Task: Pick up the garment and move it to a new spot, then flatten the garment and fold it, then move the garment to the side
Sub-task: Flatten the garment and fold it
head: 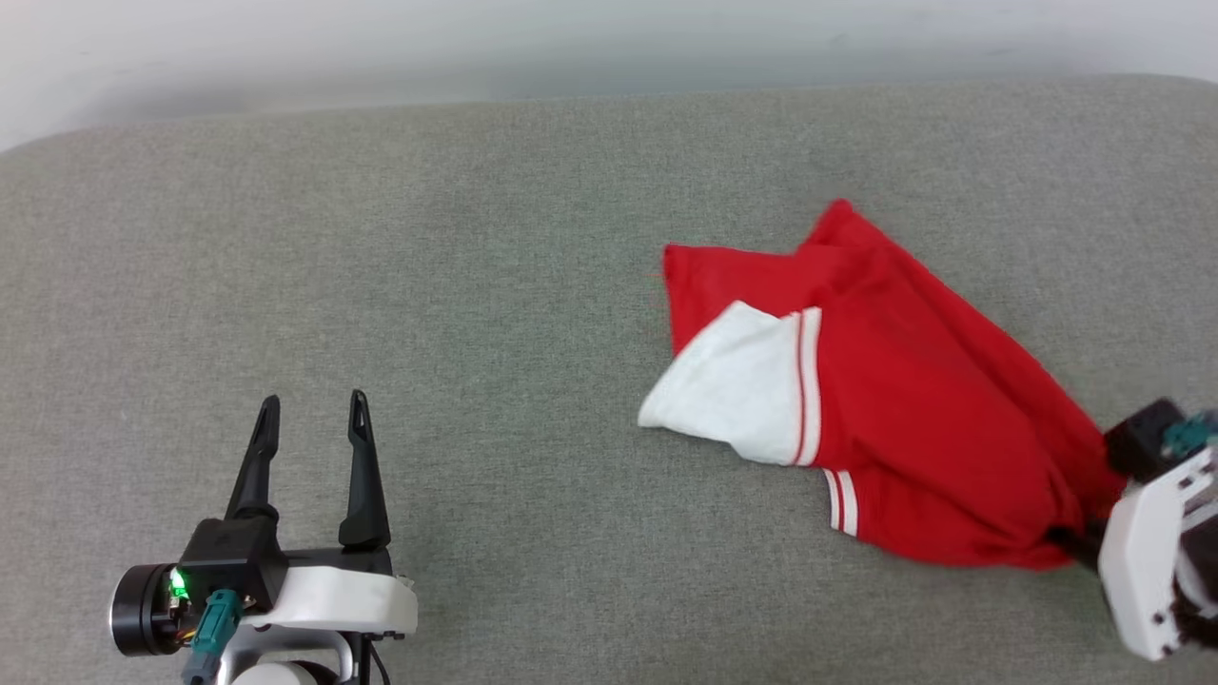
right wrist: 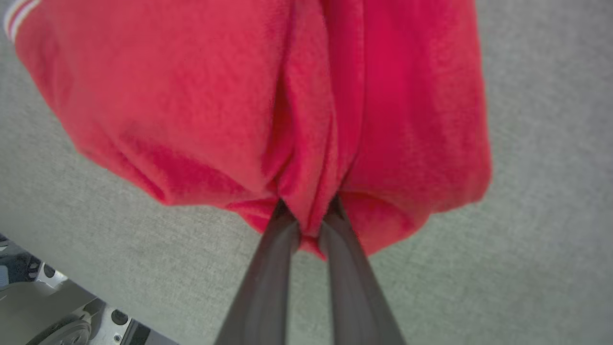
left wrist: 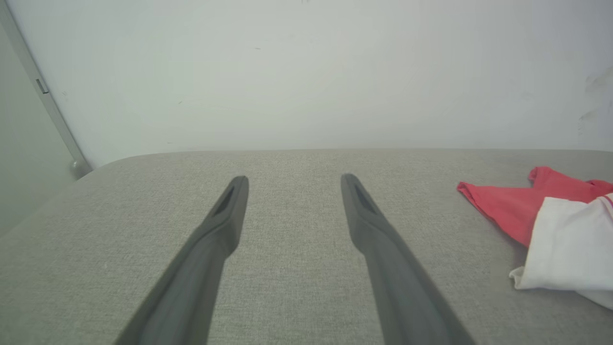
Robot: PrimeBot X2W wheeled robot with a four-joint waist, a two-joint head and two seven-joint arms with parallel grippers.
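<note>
Shows the garment (head: 913, 400) crumpled on the grey fabric bench (head: 476, 238), red body bunched, one white sleeve (head: 737, 381) folded over its left part. Pinches a gathered red fold at the garment's lower right end with the right gripper (head: 1070, 542), fingers pressed almost together on the cloth in the right wrist view. Buries those fingertips in red folds in the head view and cuts the wrist off at the frame edge. Leaves much of the garment tucked under its own folds, with a short run of striped trim (head: 840, 501) at its lower edge. Cannot tell whether the pinched end clears the bench. Holds the left gripper (head: 314, 414) well apart to the garment's left, fingers spread wide. Crops the garment at the right border of the left wrist view. Blurs the cloth around the pinch.
</note>
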